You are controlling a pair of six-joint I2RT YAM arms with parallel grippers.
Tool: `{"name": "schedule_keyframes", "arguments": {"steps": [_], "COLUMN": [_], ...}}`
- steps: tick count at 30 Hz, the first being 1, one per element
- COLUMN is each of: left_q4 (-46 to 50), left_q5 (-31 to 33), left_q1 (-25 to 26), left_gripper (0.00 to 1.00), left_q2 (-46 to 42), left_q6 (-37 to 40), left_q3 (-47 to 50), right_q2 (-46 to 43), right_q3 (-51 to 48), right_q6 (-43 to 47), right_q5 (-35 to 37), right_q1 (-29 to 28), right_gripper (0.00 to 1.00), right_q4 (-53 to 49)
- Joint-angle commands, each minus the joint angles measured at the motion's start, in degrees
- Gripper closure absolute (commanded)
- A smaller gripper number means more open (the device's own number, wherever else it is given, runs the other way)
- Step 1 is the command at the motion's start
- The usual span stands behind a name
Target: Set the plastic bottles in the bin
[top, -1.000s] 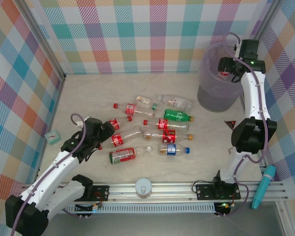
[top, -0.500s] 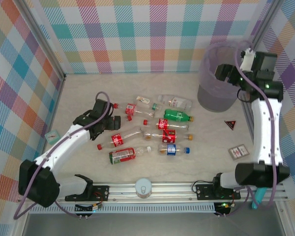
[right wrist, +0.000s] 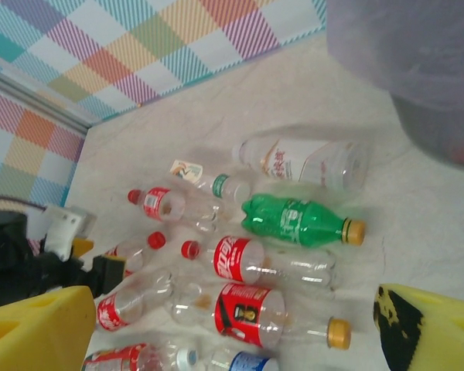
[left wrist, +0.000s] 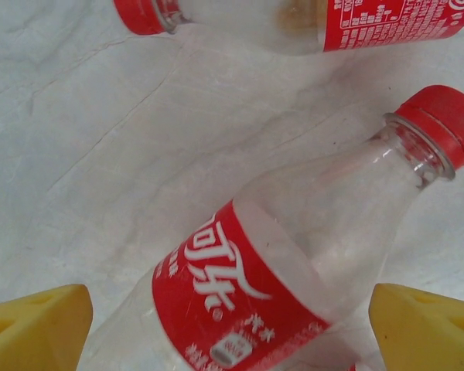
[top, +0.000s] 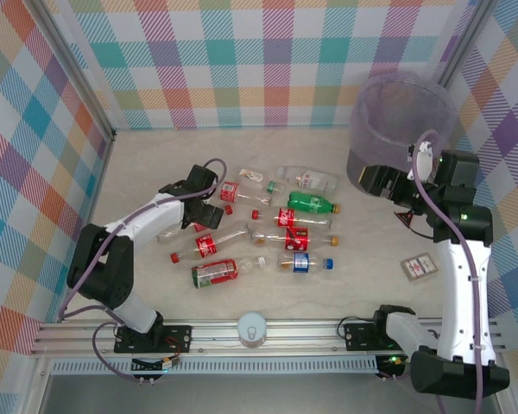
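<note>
Hovering above a red-labelled bottle (left wrist: 294, 247) lying on the table (left wrist: 100, 154), our left claw (left wrist: 232, 325) stands apart; the bottle's long axis crosses diagonally between our fingers (left wrist: 31, 325); our right claw (top: 375, 179) gapes near the bin (top: 397, 121).

The left end effector (top: 205, 207) has been advanced further over the bottle cluster. A clear red-labelled, red-capped plastic bottle (left wrist: 294, 255) is now framed between its spread jaws. The right end effector (top: 369, 179) has been withdrawn from above the round translucent grey-purple plastic bin (top: 397, 103) to its near side.
</note>
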State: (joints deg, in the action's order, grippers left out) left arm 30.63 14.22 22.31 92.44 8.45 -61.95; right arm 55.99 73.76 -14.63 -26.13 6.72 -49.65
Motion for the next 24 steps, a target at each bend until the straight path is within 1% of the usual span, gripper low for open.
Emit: {"name": "schedule_keyframes", "arguments": {"steps": [1,5,10,15,21,23,24], "left_q4": [-1.5,-0.9,0.0,0.8,1.3,1.5,1.4], "left_q5": [0.5,0.5,2.1,3.7,4.7,4.8,4.9], "left_q1": [-0.4,-0.4,-0.4,-0.6,-1.4,-2.0,-2.2], "left_gripper": [0.09,0.10,0.17,0.32,0.43,0.50,0.50], "left_q2": [3.1,6.3,9.0,10.0,8.8,8.2,7.8], "left_q6": [3.1,3.7,3.5,2.2,1.1,1.0,1.0], "left_q3": [-2.4,-3.9,-5.3,-5.8,-6.1,-6.5,-6.6], "right_q2": [-2.7,-6.2,-6.7,-5.8,-5.6,-5.8,-5.9], "right_q3": [-3.8,-8.7,-11.8,-12.6,-13.8,-14.7,-15.2], "right_q6": [-1.6,-3.0,-3.6,-4.3,-4.3,-4.2,-4.2], "right_q5": [-3.8,-4.3,-4.5,-5.2,-5.2,-5.3,-5.3], "right_q1": [-0.3,-0.3,-0.3,-0.2,-0.3,-0.2,-0.3], "right_gripper": [0.08,0.08,0.07,0.07,0.07,0.07,0.07], "right_q4": [-2.0,-2.3,-1.9,0.1,0.7,0.7,0.9]}}
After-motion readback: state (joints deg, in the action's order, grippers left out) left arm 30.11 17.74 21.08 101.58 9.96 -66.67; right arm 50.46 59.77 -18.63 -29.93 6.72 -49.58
